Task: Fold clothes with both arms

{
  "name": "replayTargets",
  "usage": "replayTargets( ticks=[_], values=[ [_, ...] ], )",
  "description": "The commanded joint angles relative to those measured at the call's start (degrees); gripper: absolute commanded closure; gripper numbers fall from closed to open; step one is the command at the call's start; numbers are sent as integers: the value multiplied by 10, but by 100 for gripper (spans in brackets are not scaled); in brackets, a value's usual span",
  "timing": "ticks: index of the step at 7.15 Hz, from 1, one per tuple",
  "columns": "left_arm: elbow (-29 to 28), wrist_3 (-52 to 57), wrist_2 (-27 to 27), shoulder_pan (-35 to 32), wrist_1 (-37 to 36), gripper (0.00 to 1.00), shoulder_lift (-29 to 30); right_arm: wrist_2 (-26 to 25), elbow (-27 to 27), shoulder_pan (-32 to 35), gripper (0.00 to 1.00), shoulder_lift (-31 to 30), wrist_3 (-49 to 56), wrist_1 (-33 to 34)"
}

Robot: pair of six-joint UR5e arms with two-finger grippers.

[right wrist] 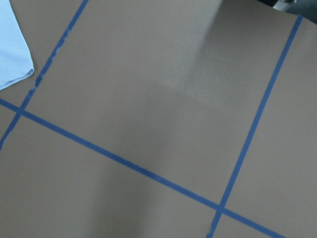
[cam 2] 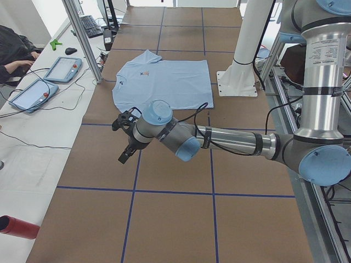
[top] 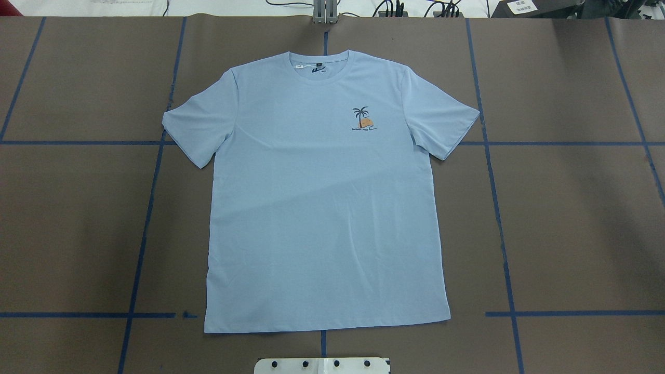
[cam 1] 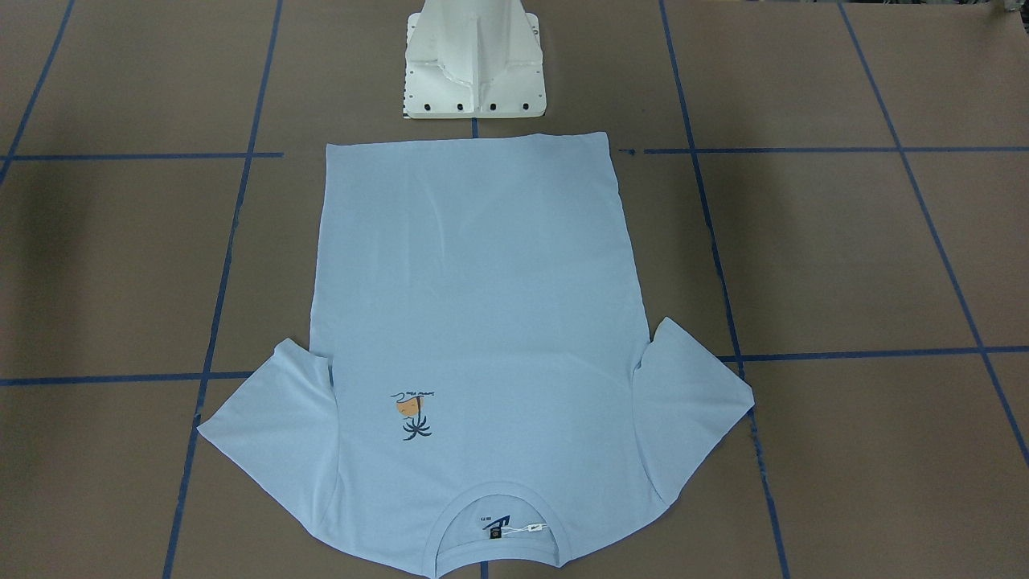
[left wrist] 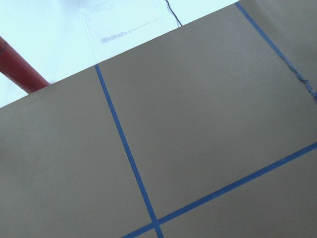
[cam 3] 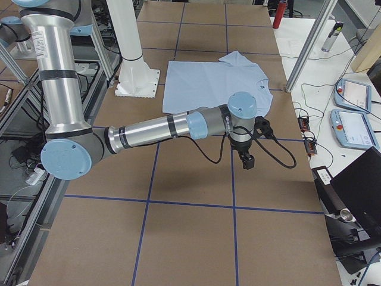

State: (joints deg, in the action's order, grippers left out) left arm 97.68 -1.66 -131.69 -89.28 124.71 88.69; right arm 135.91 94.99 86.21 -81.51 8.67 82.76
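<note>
the left gripper (cam 2: 123, 158) hangs over the brown table (top: 571, 234); i cannot tell if its fingers are spread. the t-shirt (top: 322, 208) lies flat, print up, mid-table, hem toward the white pedestal (cam 1: 474, 72). the right gripper (cam 3: 246, 159) hovers near one sleeve, finger state equally unclear.

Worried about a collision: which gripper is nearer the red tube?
Left. The left gripper hovers past the shirt, toward the red tube; the right gripper hovers beyond the shirt's opposite sleeve, farther away.
</note>
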Motion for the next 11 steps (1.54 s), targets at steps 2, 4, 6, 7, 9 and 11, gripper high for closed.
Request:
replayTargets(
  ticks=[2,4,6,7,9,11],
  values=[
    [4,-1,-1,0,10,0,3,-16,-72,-98,0,61,-290,-188],
    [7,-1,-1,0,10,0,3,-112,-127,-198,13,92,-459,-328],
    [8,-2,-2,0,10,0,3,-235,-155,-296,32,120,-553,-376],
    [8,-1,-2,-1,10,0,3,-272,-163,-327,34,123,-566,-376],
    [8,-1,-2,-1,10,0,3,-295,-195,-346,37,143,-567,-377],
    [8,-1,-2,-1,10,0,3,-296,-227,-349,40,167,-567,-377]
  ],
)
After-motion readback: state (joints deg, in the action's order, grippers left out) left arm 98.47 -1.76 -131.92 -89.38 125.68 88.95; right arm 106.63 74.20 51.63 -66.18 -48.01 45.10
